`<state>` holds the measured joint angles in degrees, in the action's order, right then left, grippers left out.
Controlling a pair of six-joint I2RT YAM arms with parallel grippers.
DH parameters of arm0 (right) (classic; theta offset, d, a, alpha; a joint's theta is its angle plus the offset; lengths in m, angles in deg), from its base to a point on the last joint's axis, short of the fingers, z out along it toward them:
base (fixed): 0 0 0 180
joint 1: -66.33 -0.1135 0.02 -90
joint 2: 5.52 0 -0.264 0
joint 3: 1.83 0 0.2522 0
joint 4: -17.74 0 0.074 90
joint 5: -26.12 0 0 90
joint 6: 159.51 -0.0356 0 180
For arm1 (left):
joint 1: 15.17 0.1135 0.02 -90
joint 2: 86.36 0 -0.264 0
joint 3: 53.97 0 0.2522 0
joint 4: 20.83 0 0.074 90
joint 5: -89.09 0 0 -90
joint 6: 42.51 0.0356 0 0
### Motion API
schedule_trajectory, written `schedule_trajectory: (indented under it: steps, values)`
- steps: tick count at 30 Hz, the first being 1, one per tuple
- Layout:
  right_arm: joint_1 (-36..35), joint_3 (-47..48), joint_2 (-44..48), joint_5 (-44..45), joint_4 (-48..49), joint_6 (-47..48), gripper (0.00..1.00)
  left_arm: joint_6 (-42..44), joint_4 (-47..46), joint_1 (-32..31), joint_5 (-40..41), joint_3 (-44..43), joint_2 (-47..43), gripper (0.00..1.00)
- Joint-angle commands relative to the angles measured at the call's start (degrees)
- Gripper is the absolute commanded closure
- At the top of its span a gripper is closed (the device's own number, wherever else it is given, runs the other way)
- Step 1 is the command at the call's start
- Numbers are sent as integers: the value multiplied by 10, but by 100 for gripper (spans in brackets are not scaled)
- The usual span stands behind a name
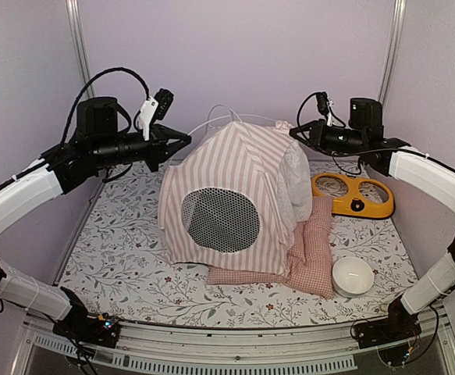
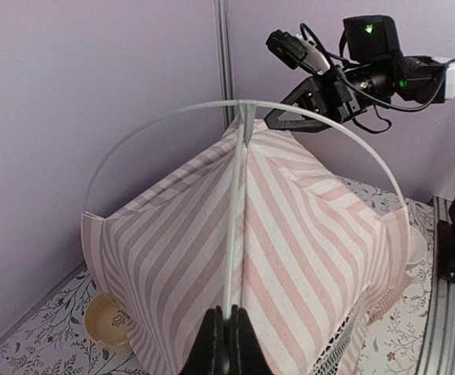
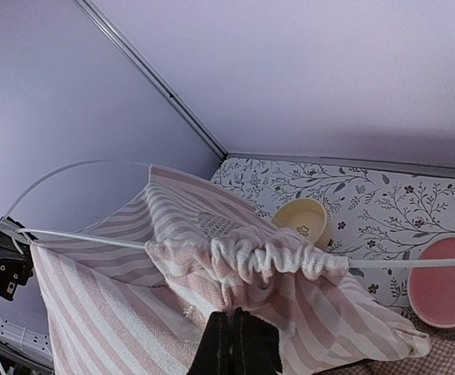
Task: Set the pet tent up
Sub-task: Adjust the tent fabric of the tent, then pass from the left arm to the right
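Pet tent: upright at the middle of the surface, near right corner resting on a pink checked cushion. Likely very light and easy to shove or tip. Soft in the striped panels, springy in the thin white poles arching over the peak. Probably prone to snagging at the mesh window and the sheer curtain, so best left alone there. Best taken by a pole or by the seam beside it, near the top, with a pinch rather than a push; no use grabbing loose cloth, bound to bunch.

Peak up, tallest dimension vertical. Footprint close to square, no clear long axis along the surface. Mesh window facing the arm bases; curtain side turned to the robot's right, toward a yellow feeder and a white bowl.

Left gripper just beside the upper left slope, fingers pressed together in its wrist view, a pole seam lined up straight ahead; cannot tell whether touching. Right gripper at the top right by the gathered curtain hem, fingers likewise together, with a visible pinch of cloth.
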<state>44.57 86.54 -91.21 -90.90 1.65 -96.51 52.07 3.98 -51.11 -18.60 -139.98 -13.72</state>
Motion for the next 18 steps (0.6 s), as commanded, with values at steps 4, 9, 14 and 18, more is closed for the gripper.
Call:
schedule_trajectory:
  steps: [4, 9, 14, 18]
  values:
    - [95, 39, -20, 80, -49, 63, 98, 24, 65, 69, -6, -58, -33, 100]
    - [94, 65, -7, 22, -61, 119, 84, 66, 118, 85, -49, -99, -8, 100]
    - [93, 88, 17, -33, -79, 172, 66, 102, 163, 94, -80, -140, 17, 100]
    - [69, 96, 58, -68, -74, 224, 49, 127, 195, 98, -111, -175, 32, 100]
